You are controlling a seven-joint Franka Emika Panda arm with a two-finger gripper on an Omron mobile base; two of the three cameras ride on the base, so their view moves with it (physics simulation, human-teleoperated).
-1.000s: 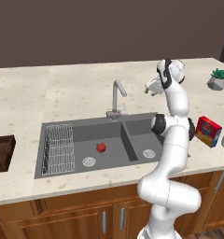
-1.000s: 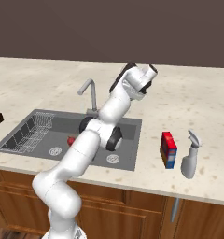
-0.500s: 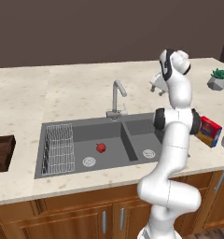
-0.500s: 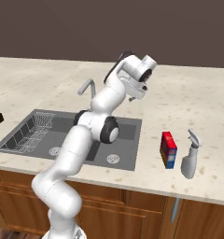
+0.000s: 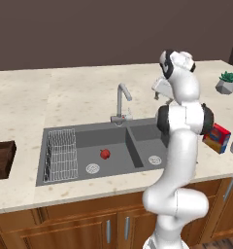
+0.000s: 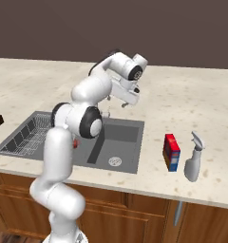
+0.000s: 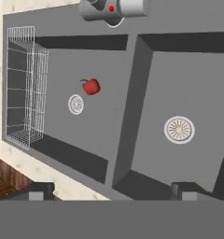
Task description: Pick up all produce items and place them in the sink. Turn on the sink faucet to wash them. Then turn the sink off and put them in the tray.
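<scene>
A: Where is the red fruit (image 5: 105,153)?

B: On the floor of the sink (image 5: 138,127) basin that holds the wire rack (image 5: 60,154), just beside that basin's drain (image 7: 76,104), at about 1 o'clock from it in the hand view.

A: Faucet?

B: The faucet (image 5: 121,103) stands at the sink's back rim.

A: The claw?

B: The claw (image 7: 113,189) hangs high over the sink, its fingertips well apart, gripping nothing.

A: Elsewhere?

B: A wooden tray (image 5: 2,159) on the counter (image 5: 65,97) at 9 o'clock of the sink; a coloured box (image 6: 171,151) and spray bottle (image 6: 194,163) on the other side.
</scene>
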